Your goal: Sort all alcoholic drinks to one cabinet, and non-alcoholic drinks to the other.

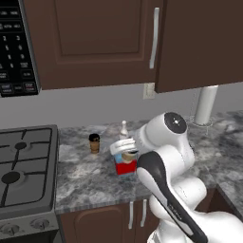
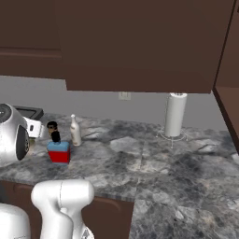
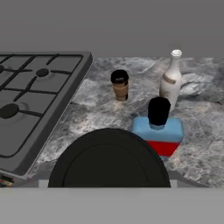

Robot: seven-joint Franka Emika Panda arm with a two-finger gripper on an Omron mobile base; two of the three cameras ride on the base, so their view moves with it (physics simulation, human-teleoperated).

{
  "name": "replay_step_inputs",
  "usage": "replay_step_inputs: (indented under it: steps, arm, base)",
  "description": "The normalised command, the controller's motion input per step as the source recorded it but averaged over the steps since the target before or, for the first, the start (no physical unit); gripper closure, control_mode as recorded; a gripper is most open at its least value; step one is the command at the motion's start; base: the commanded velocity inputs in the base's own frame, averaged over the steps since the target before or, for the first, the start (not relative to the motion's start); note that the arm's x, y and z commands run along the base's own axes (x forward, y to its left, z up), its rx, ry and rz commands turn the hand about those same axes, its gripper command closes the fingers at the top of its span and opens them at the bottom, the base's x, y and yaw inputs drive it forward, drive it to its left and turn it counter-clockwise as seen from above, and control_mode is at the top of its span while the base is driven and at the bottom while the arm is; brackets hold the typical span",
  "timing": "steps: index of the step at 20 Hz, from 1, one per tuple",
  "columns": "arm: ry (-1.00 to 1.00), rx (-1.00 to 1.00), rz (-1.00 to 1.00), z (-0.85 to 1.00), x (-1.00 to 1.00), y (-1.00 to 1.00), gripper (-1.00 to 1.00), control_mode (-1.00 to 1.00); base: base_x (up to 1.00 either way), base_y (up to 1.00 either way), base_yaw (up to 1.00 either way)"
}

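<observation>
**Q:** Sorting drinks into two cabinets is the job; how much of it can be counted as done?

**A:** None is seen to be done. No drink is shown inside a cabinet. The dark wall cabinet [image 1: 95, 42], upper centre of the left base view, is pictured with its door shut behind the silver bar handle [image 1: 154, 38].

**Q:** Where are the drinks found?

**A:** Three are stood on the marbled countertop [image 3: 205, 144], to the right of the stove [image 3: 35, 100] in the hand view. The blue bottle [image 3: 158, 136] is seen at centre right of that view, the pale bottle [image 3: 171, 81] above it and near it, and one coffee cup [image 3: 120, 85] to the upper left of the blue bottle, apart from both.

**Q:** And the other cup?

**A:** A broad black lid at the bottom centre of the hand view is taken for the second coffee cup [image 3: 109, 159], held close under the robot's hand [image 1: 124, 148]. The fingers are hidden beneath it; they are judged to be clamped on the cup.

**Q:** What is left?

**A:** All four drinks are yet to be shelved, and a cabinet is yet to be opened.
</observation>
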Motion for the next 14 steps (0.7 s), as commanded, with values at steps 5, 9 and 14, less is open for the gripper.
replay_step_inputs:
  steps: [5,9,14]
  arm:
    - [-0.05,0.0,0.0,0.61,-0.22,-0.37,1.0,-1.0]
    - [0.0,-0.01,0.0,0.54,-0.2,-0.41,1.0,-1.0]
    - [0.0,-0.05,0.0,0.44,-0.2,-0.41,1.0,-1.0]
  base:
    - [0.0,0.0,0.0]
    - [0.0,0.0,0.0]
    - [0.0,0.0,0.0]
